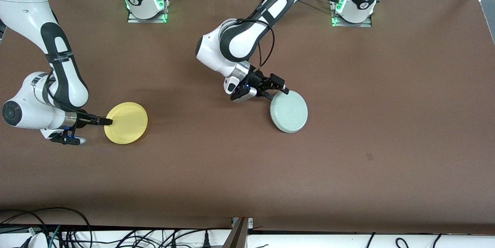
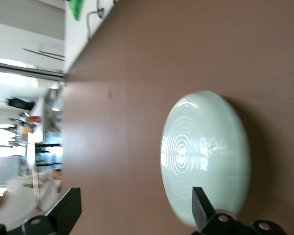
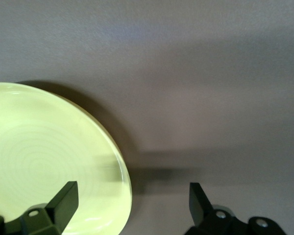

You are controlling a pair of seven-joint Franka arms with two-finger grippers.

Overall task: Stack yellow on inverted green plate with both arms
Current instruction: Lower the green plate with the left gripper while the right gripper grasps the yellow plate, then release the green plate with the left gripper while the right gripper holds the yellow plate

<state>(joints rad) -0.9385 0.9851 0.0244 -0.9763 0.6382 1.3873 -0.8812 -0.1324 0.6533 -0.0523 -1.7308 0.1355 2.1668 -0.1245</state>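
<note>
The yellow plate (image 1: 126, 123) lies flat on the table toward the right arm's end. My right gripper (image 1: 108, 121) is open at its edge. In the right wrist view the yellow plate (image 3: 49, 161) has its rim between the jaws of the right gripper (image 3: 132, 199), one finger over the plate and one over bare table. The pale green plate (image 1: 289, 111) lies near the table's middle, its domed ringed face up. My left gripper (image 1: 277, 93) is open at its rim. In the left wrist view one finger (image 2: 201, 208) of the left gripper (image 2: 135, 210) overlaps the green plate (image 2: 206, 156).
The brown table (image 1: 247, 170) is bare between the two plates and nearer the front camera. Both arm bases (image 1: 147, 4) stand along the edge farthest from the front camera. Cables (image 1: 77, 232) lie off the table's edge nearest that camera.
</note>
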